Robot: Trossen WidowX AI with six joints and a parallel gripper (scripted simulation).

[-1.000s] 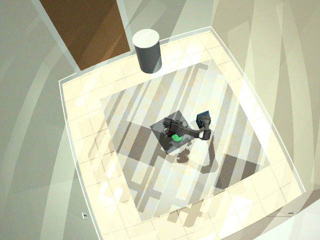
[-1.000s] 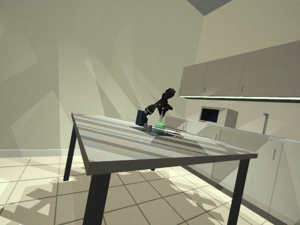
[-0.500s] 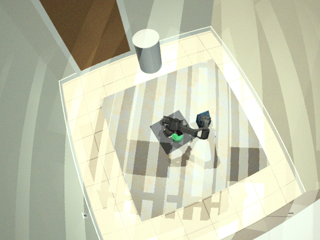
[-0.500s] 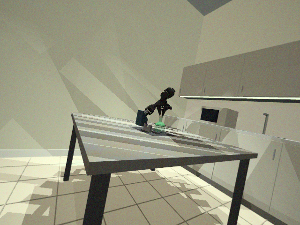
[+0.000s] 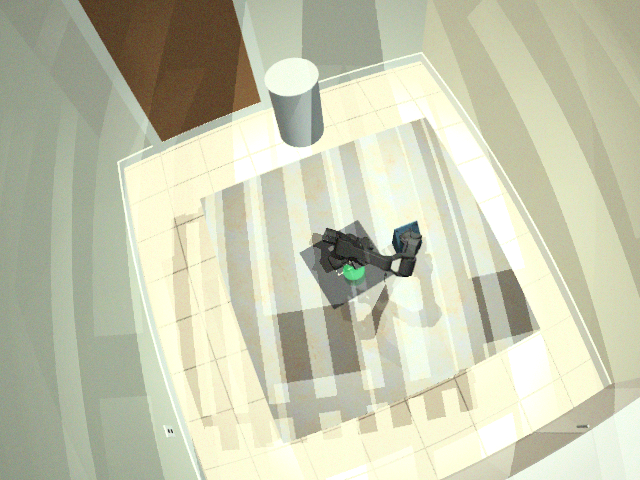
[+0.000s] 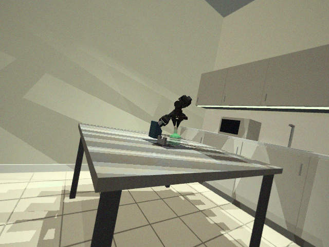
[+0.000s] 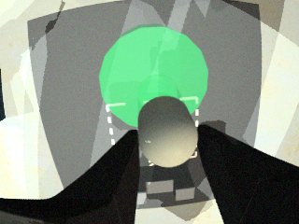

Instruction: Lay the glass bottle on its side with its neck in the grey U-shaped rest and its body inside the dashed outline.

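Note:
The glass bottle has a green body [image 5: 354, 271] [image 6: 175, 136] [image 7: 151, 53] and a greyish-tan neck [image 6: 175, 129] [image 7: 168, 135]. It is upright, neck up; whether its base touches the dark mat [image 5: 336, 295] [image 7: 234, 70] I cannot tell. My gripper [image 6: 175, 126] [image 7: 167, 134] is shut on the neck, one black finger on each side. The grey U-shaped rest [image 6: 161, 140] [image 7: 160, 187] stands on the mat, visible below the neck in the wrist view. The white dashed outline [image 7: 117, 105] lies between body and rest in the wrist view, partly covered by bottle and fingers.
A dark blue block [image 5: 398, 239] [image 6: 153, 129] stands beside the arm's base on the table [image 5: 320, 180] [image 6: 185, 177]. The arm reaches over the mat and hides part of it in the top view. A grey cylinder [image 5: 298, 116] stands on the floor beyond the table.

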